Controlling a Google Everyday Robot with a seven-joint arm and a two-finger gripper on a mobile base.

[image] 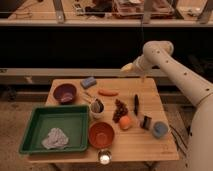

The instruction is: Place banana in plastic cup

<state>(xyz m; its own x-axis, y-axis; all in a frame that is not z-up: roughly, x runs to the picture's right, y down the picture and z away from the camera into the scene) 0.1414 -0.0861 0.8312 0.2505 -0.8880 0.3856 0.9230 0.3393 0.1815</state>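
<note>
Pale-yellow tip of the arm is what I take for the gripper (128,67), spread wide with nothing in it, hanging above the far edge of the table (150,145). Honestly can't pick out the banana anywhere below it, while the plastic cup (160,129) sits well below and to its right. Banana's light, soft and a bit slick, so I'd pinch gently across the middle.

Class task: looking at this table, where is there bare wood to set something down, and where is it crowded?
Bare wood: the back right corner beyond the carrot, below the raised pincer; also the front edge between the glass and the plastic cup. The middle, around the orange, is crowded.
</note>
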